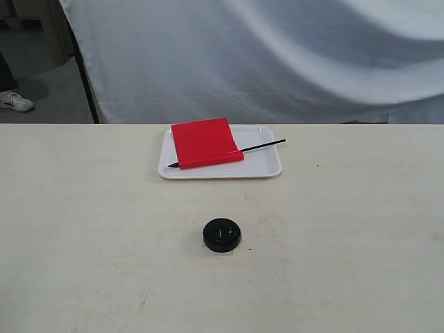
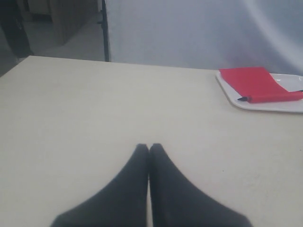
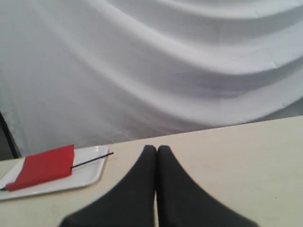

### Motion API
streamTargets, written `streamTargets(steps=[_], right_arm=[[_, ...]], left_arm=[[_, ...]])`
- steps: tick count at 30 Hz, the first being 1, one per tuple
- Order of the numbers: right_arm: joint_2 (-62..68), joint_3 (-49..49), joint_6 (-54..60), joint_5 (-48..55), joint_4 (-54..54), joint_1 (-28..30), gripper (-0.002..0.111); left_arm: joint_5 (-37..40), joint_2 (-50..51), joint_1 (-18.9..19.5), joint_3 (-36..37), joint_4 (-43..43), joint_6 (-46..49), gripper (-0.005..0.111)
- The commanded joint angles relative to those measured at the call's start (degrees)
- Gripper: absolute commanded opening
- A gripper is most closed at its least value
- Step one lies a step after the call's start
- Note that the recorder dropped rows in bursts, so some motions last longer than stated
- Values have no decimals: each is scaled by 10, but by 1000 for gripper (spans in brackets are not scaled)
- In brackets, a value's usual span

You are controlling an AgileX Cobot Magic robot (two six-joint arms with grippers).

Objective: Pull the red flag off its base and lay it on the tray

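Note:
The red flag (image 1: 203, 141) lies flat on the white tray (image 1: 267, 166) at the back of the table, its thin black stick (image 1: 263, 146) poking over the tray's right rim. The black round base (image 1: 222, 234) stands alone nearer the front, with nothing in it. Neither arm shows in the exterior view. In the left wrist view my left gripper (image 2: 149, 147) is shut and holds nothing, far from the flag (image 2: 255, 82) and tray (image 2: 265, 105). My right gripper (image 3: 156, 149) is also shut and holds nothing, with the flag (image 3: 45, 166) and tray (image 3: 90, 175) off to one side.
A white cloth backdrop (image 1: 263, 55) hangs behind the table's far edge. A dark stand pole (image 1: 82, 62) and a person's shoe (image 1: 15, 101) show at the back left. The pale tabletop (image 1: 83, 229) spreads wide around the base.

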State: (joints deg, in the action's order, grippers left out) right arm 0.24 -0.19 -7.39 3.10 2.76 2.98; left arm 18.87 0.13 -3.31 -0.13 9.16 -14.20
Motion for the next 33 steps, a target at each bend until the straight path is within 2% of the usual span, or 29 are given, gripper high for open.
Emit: streamTargets(steps=[1, 33], right_arm=[[-2, 2, 47, 53, -4, -1, -1], [-2, 2, 43, 68, 13, -1, -1]], left_arm=[[-3, -1, -2, 1, 0, 3, 0], [-3, -1, -2, 1, 0, 3, 0]])
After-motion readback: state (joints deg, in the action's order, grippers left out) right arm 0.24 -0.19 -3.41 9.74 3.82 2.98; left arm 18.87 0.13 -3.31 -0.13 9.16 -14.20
